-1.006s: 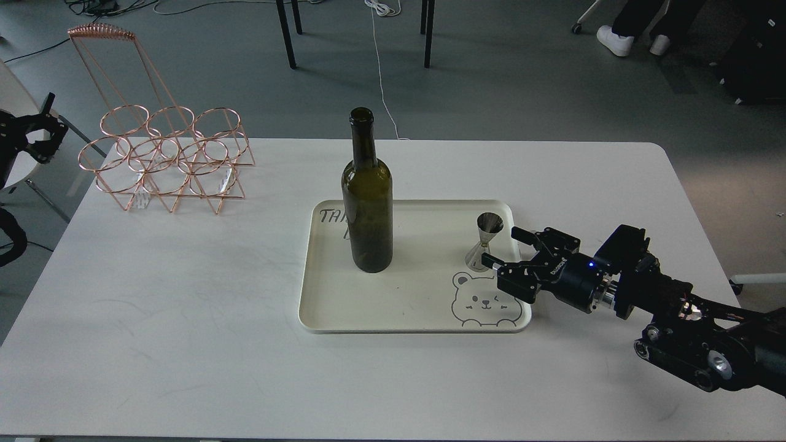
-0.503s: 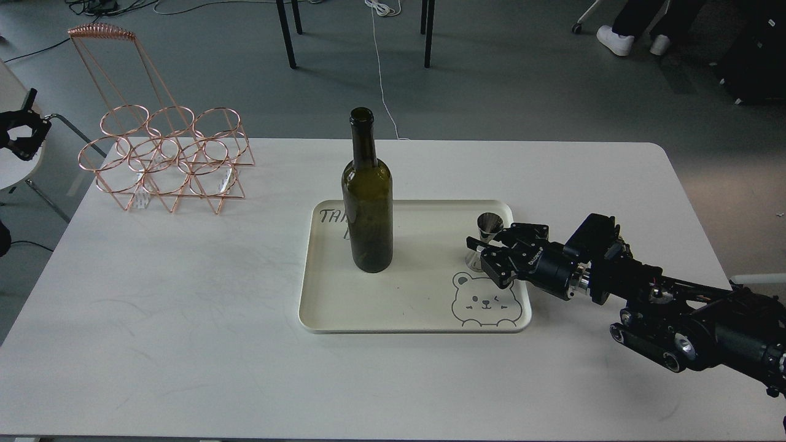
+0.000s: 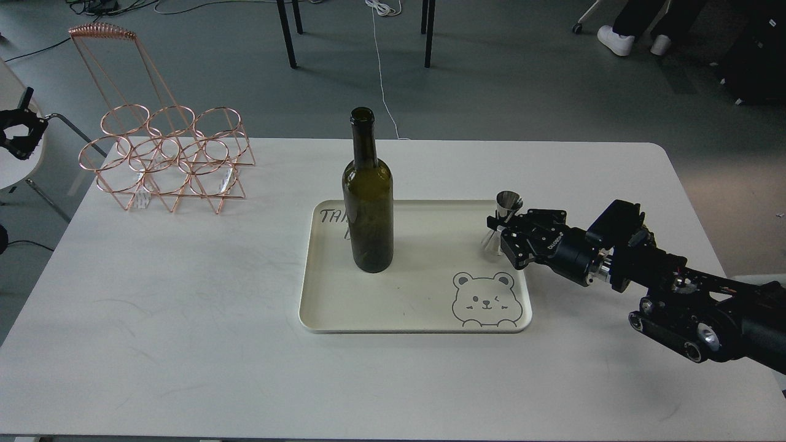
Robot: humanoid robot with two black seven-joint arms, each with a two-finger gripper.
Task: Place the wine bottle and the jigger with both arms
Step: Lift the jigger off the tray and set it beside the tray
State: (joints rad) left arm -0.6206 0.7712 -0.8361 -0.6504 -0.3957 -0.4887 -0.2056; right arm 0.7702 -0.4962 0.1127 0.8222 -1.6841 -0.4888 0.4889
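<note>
The dark olive-green wine bottle point(image 3: 367, 202) stands upright on the left part of the cream tray point(image 3: 417, 288). My right gripper point(image 3: 502, 226) comes in from the right and is shut on the waist of the silver jigger point(image 3: 507, 201). It holds the jigger tilted, a little above the tray's right rim. My left gripper point(image 3: 17, 130) is at the far left edge, off the table and far from the bottle. It is too small and dark to tell whether it is open or shut.
A copper wire bottle rack point(image 3: 163, 159) with a tall handle stands at the table's back left. The tray bears a bear drawing point(image 3: 484, 299) at its front right. Chair legs and cables lie on the floor beyond the white table point(image 3: 184, 319).
My right gripper moved in on the jigger, shut on its waist and raised it up and to the right, off the tray floor. The left gripper stayed at the left edge.
</note>
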